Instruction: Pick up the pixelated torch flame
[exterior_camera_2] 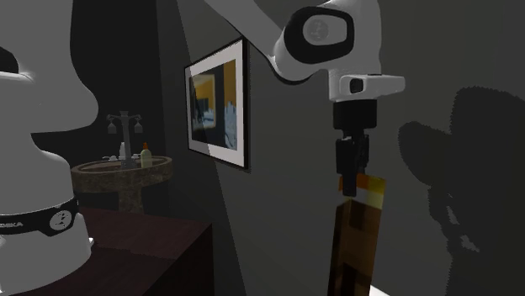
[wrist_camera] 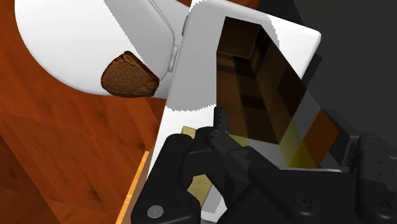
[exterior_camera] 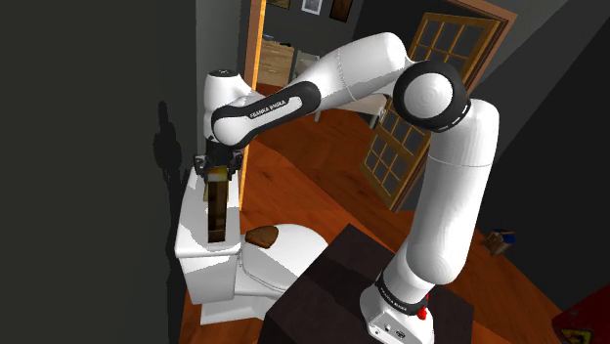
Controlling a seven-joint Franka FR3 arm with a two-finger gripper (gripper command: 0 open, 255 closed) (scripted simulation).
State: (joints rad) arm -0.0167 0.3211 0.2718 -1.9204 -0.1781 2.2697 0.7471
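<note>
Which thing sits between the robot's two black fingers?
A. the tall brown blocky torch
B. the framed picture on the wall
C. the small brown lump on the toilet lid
A: in the wrist view the gripper clasps the tall brown blocky torch near its orange end; the small brown lump lies apart on the white toilet lid.

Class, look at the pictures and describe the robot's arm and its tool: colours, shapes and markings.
The arm has smooth rounded white segments and dark joints. A black-bordered white panel on its forearm carries dark FRANKA EMIKA lettering, and a dark lettered ring circles its foot, beside a small red mark. The tool is all black, boxy, with two fingers.
</note>
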